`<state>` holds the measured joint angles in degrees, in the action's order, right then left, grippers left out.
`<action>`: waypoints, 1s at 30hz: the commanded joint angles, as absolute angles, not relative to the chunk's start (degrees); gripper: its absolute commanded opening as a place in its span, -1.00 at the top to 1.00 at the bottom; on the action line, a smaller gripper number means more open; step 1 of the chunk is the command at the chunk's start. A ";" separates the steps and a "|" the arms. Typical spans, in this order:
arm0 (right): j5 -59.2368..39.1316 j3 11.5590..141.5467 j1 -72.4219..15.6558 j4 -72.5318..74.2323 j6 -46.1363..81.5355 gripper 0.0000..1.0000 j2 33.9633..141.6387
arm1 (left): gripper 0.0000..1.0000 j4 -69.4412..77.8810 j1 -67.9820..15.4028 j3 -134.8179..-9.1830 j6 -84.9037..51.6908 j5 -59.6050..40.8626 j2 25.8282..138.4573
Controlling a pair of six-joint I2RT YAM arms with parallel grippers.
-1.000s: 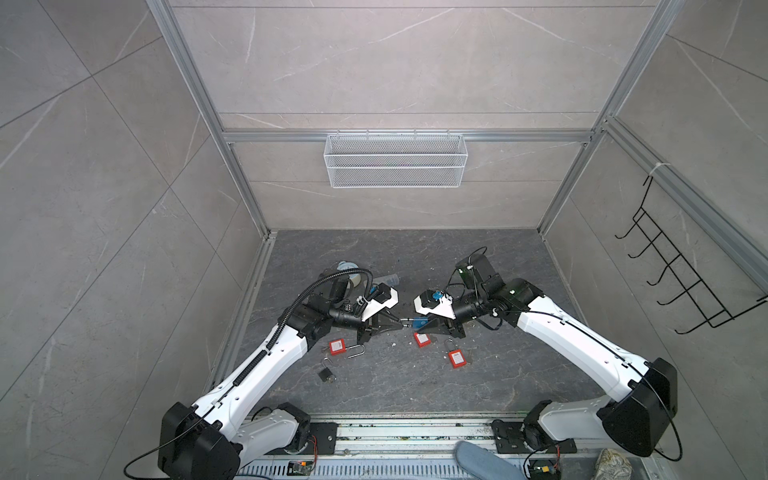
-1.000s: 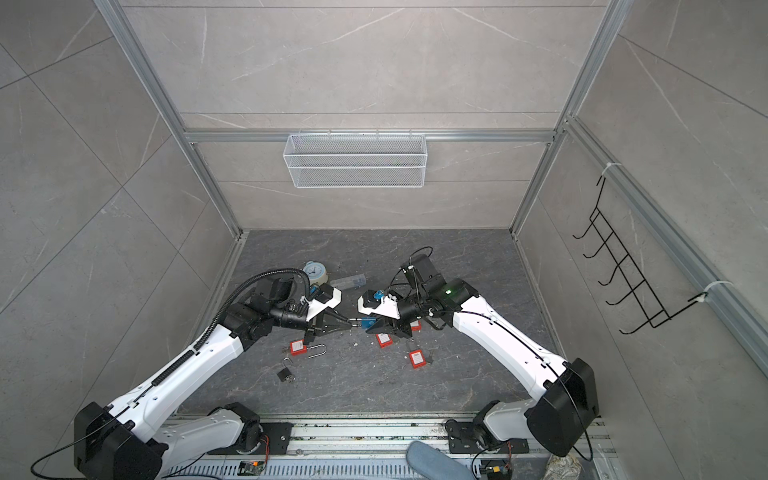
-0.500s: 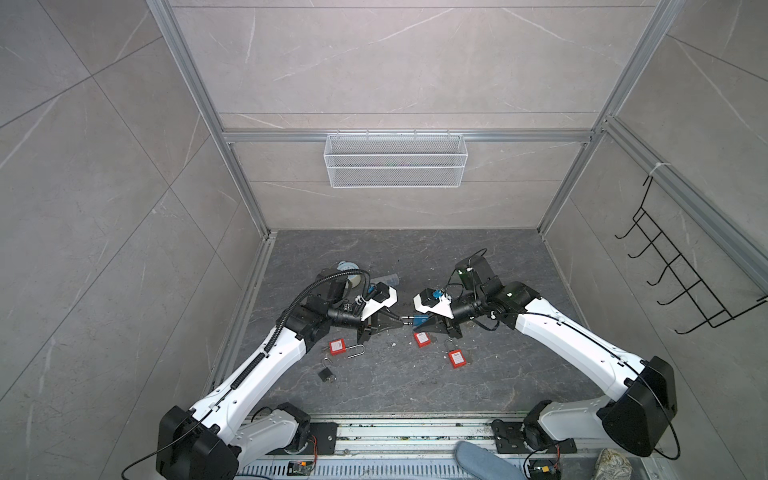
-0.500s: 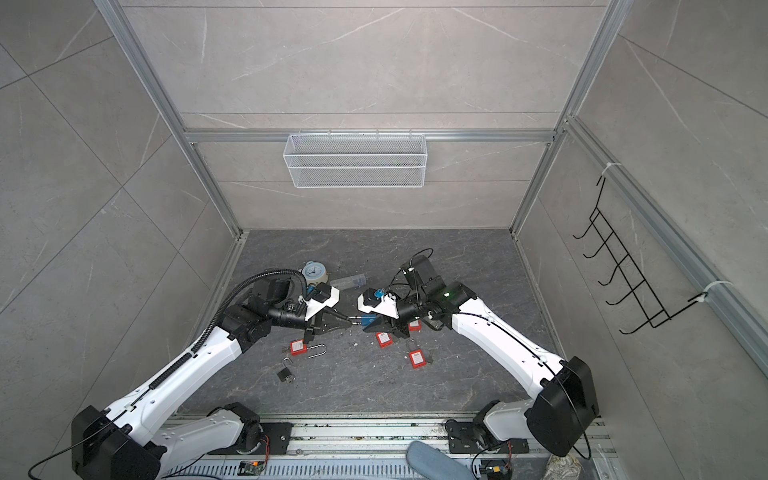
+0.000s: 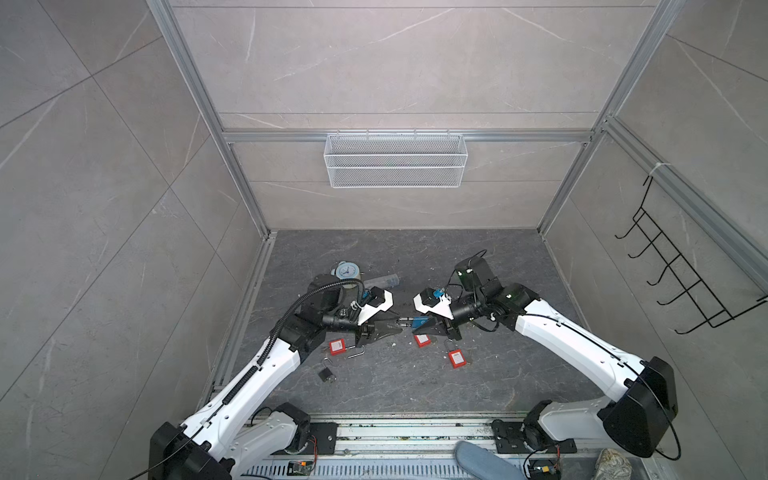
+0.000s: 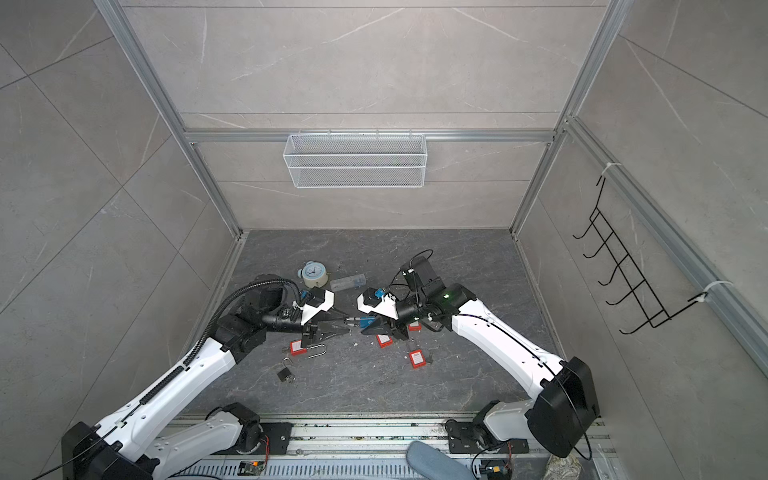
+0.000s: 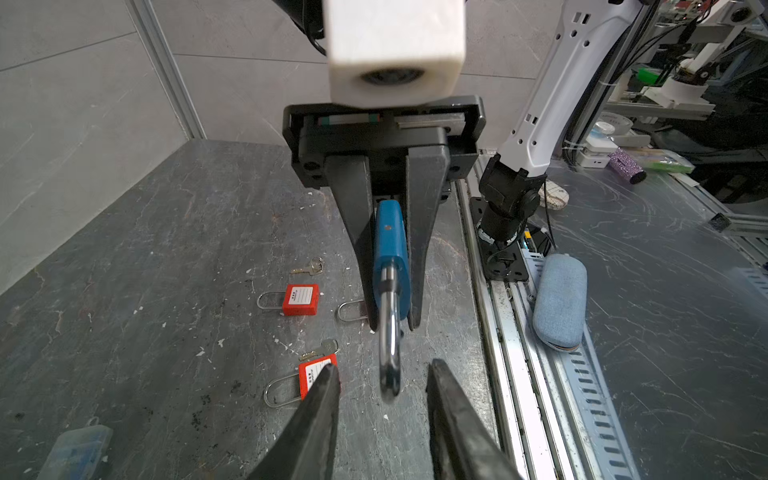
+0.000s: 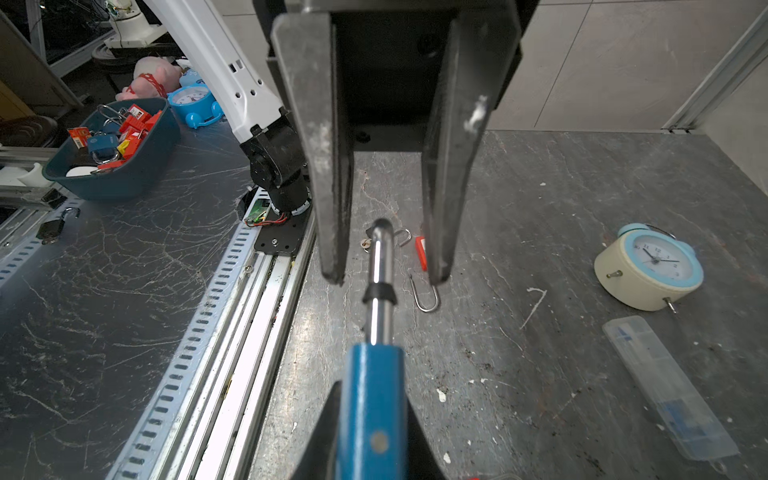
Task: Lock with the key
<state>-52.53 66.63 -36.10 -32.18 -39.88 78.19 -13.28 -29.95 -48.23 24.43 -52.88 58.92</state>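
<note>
A blue padlock [image 5: 419, 321] [image 7: 390, 249] hangs above the floor between the two arms. My right gripper [image 5: 414, 327] [image 8: 371, 390] is shut on its body. Its steel shackle [image 7: 389, 353] [image 8: 380, 266] points at my left gripper [image 5: 397, 324] [image 7: 383, 365]. That gripper is open, its jaws standing either side of the shackle's tip without touching it. Two small keys [image 7: 309, 268] [image 7: 322, 349] lie on the floor beside red padlocks. The blue padlock's keyhole end is hidden inside the right jaws.
Three red padlocks [image 5: 337, 347] [image 5: 422, 339] [image 5: 456, 358] and a small black padlock [image 5: 327, 374] lie on the floor under the grippers. Behind the left arm stand an alarm clock [image 5: 347, 271] and a clear plastic case [image 5: 384, 281]. A wire basket [image 5: 395, 160] hangs on the back wall.
My left gripper's jaws have opened off the shackle. The right gripper still holds the blue padlock in about the same place.
</note>
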 commanded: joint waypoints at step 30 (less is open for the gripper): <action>-55.97 66.36 -36.29 -29.43 -35.84 1.00 77.96 | 0.57 -5.27 -31.83 -48.52 19.77 -52.63 57.55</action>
<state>-53.43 66.61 -36.10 -30.11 -36.77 78.22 -7.22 -31.35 -46.59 20.36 -52.47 57.93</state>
